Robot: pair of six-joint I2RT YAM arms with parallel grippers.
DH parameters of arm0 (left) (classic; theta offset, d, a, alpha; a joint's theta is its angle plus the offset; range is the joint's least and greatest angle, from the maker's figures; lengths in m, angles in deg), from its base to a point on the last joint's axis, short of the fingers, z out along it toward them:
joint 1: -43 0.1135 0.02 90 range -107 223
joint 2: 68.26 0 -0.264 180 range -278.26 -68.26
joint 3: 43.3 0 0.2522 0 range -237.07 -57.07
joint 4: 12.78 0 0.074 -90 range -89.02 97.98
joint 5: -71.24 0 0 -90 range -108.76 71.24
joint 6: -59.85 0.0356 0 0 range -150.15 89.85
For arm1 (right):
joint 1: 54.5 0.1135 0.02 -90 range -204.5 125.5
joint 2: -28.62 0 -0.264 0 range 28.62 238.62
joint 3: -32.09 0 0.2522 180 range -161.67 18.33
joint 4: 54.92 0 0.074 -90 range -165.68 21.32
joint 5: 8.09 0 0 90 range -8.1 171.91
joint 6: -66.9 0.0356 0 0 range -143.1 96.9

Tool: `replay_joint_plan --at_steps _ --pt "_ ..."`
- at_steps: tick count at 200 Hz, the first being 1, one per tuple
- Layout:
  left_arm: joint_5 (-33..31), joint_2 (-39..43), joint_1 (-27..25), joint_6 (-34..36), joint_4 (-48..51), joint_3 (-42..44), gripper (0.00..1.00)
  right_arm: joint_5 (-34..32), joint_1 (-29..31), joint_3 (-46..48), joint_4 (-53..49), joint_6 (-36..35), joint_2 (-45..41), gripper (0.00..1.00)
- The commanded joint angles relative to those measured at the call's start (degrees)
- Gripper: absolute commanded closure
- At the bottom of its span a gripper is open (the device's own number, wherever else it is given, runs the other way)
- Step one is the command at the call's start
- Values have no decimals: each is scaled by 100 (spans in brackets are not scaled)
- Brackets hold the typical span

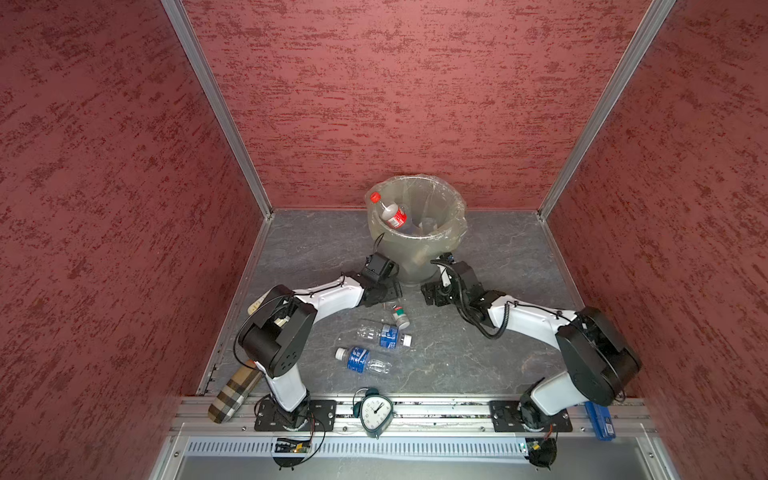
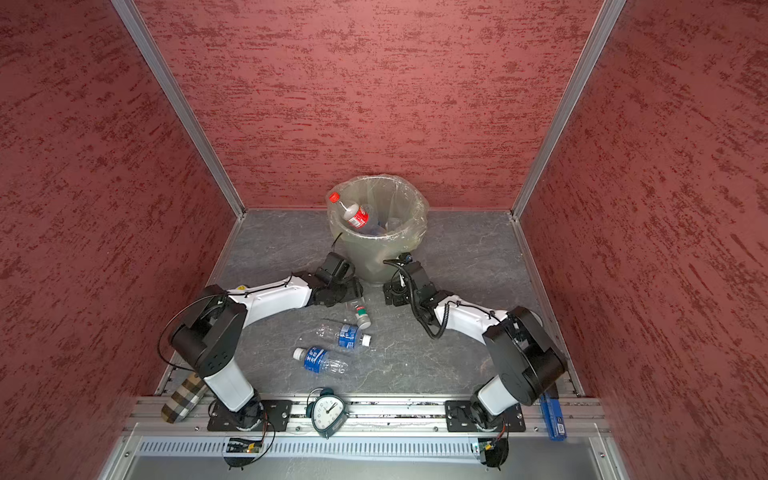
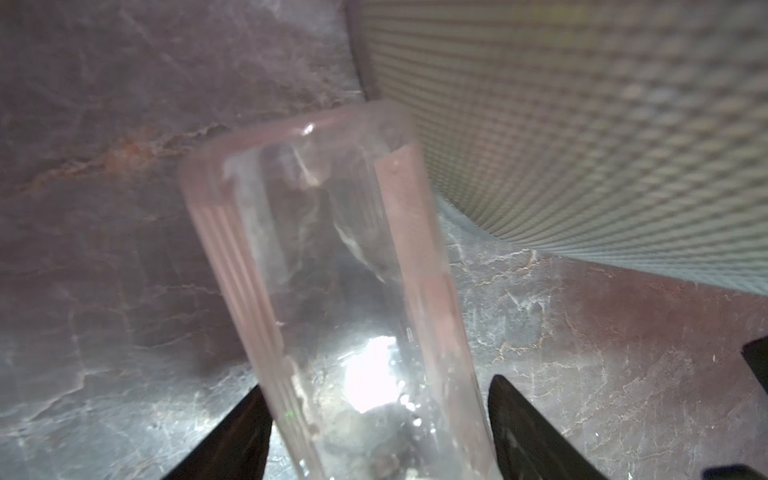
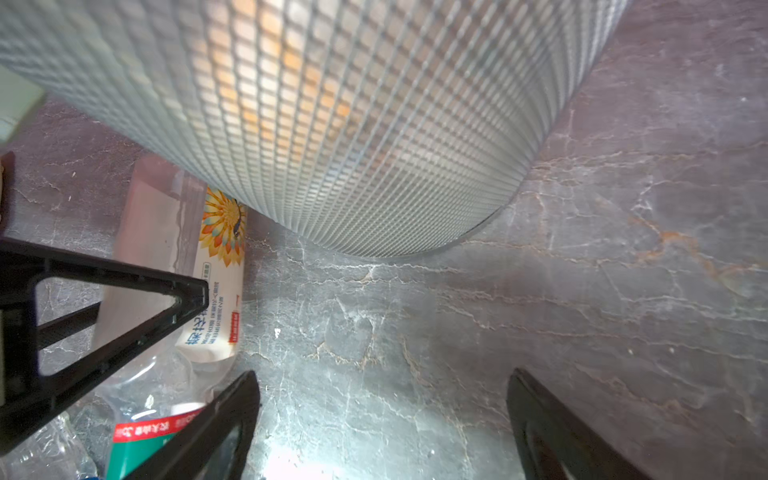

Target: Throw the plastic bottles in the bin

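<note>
My left claw (image 3: 378, 384) straddles clear bottle (image 3: 324, 249) lying beside bin (image 3: 582, 124); fingers (image 3: 232, 440) just beside both sides, cannot tell if gripping. My right claw (image 4: 382, 374) wide open, empty.

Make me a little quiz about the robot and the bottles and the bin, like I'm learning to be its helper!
1. True or false: a red-capped bottle is in the bin.
2. How many blue-labelled bottles lie on the table?
3. Which gripper straddles a clear bottle: A left, B right?
Key: 1 true. 2 two. 3 A, the left gripper.
</note>
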Motion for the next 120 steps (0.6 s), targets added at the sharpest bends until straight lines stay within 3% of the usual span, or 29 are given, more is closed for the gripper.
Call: replay_joint_plan --at_steps 1,31,120 --pt "76 66 73 -111 -66 132 18 -24 -32 68 -8 52 -111 6" --pt "166 -27 109 -135 -120 131 16 -16 -32 71 -8 52 -105 6" --pt "221 564 195 -384 -1157 846 31 -42 -34 61 -14 30 -64 7"
